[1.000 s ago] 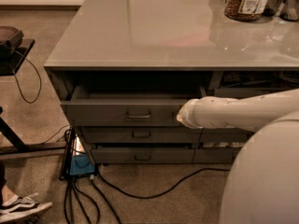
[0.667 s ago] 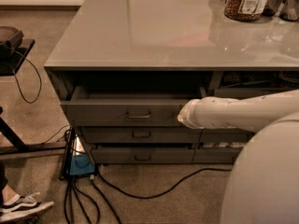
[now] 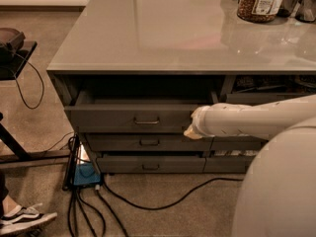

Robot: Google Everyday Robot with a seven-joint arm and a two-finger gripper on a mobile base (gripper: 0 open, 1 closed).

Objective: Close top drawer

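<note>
The top drawer point(image 3: 133, 118) is a wide grey drawer under the counter top. It stands pulled out a little, with a dark gap above its flat front. Its small metal loop handle point(image 3: 146, 121) sits at the middle of the front. My gripper point(image 3: 193, 126) is at the end of my white arm point(image 3: 256, 120), which reaches in from the right. It is against the right part of the drawer front, to the right of the handle. The inside of the drawer is hidden in shadow.
Two shallower grey drawers point(image 3: 148, 143) lie below the top one. The grey counter point(image 3: 187, 28) holds a jar point(image 3: 259, 1) at the back right. Black cables point(image 3: 148, 201) and a blue box point(image 3: 86, 174) lie on the floor. A black stand point(image 3: 15, 58) and a shoe point(image 3: 24, 218) are at the left.
</note>
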